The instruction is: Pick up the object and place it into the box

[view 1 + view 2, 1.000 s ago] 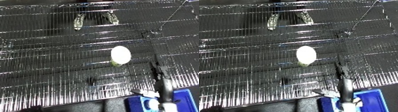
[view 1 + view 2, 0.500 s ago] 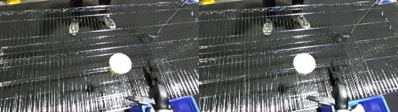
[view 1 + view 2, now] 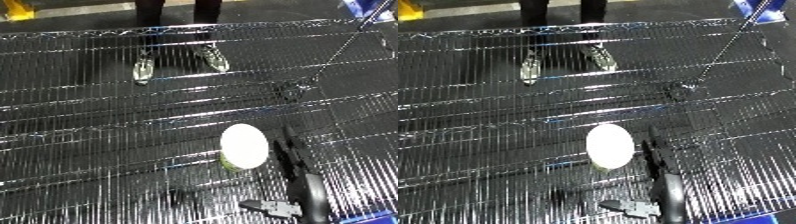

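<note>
The upright white-lidded tub sits lower centre on the wire-grid shelf [image 3: 107, 130]. Probably light and slippery, so cup its sides. Gripper showing just beside it, not holding anything yet.

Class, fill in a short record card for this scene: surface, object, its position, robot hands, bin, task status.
surface: wire mesh shelf
object: white-lidded tub
position: standing on the wire, lower centre of view, beside the robot's dark gripper on its right
robot hands: one shows, at lower right
bin: no bin clearly in view
task status: object not yet picked up
</note>
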Robot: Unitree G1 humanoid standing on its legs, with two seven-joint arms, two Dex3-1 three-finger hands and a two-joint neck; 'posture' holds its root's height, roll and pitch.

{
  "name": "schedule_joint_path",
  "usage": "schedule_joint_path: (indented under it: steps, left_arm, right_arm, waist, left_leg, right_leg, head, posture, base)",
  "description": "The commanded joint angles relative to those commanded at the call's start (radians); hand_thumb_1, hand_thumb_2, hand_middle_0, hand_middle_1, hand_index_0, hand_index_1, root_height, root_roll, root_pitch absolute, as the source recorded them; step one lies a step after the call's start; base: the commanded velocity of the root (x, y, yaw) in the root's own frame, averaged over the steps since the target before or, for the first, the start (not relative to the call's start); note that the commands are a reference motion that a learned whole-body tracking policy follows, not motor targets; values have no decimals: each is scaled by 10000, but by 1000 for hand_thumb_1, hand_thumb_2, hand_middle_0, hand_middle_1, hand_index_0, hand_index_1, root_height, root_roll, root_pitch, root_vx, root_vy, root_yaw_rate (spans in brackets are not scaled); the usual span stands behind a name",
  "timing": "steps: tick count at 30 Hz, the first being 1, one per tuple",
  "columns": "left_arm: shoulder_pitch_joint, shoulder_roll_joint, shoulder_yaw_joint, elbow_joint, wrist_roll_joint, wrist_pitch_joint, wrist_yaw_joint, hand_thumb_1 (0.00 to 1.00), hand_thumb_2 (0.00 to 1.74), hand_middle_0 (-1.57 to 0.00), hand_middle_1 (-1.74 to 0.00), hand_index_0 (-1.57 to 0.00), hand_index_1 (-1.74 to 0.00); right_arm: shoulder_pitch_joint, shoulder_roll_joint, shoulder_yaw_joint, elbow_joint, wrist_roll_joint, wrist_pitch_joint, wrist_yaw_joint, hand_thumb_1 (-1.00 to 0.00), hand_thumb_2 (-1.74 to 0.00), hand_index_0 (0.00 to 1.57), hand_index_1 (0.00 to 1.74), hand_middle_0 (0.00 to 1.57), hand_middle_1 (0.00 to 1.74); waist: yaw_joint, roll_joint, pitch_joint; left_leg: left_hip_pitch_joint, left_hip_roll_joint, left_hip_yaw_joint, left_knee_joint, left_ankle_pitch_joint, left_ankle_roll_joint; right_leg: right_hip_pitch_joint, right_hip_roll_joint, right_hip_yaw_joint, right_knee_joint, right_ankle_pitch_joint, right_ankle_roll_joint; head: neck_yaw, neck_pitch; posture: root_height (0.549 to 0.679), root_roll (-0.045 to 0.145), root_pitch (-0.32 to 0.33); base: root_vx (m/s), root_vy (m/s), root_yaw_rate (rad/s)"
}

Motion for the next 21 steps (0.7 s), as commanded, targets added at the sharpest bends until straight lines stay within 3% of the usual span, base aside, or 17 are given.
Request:
schedule_joint_path:
  steps: [19, 21]
  left_arm:
    - [-605, -57, -272, -151, -147, 294, 358, 1000, 1740, -1570, -1740, -1570, -1740]
    - [-634, -32, -273, -151, -202, 314, 353, 1000, 1740, -1570, -1740, -1570, -1740]
  right_arm:
    - [-1937, -209, 536, 1379, -88, 233, 255, 0, 0, 0, 0, 0, 0]
    - [-2086, -263, 579, 1589, -26, 231, 246, -100, -174, 157, 174, 157, 174]
  waist:
    - [373, 241, 0]
    - [409, 276, 0]
  left_leg:
    - [-524, -107, 21, -114, 116, 39]
    - [-577, -121, 24, -126, 133, 46]
  right_leg:
    - [-550, -99, -189, -33, 150, -5]
    - [-615, -108, -208, -9, 155, -10]
  head:
    - [710, 59]
    - [772, 89]
  posture:
    - [621, 34, 205]
    - [620, 34, 209]
  base:
    - [-25, 5, 39]
    - [-23, 20, 37]
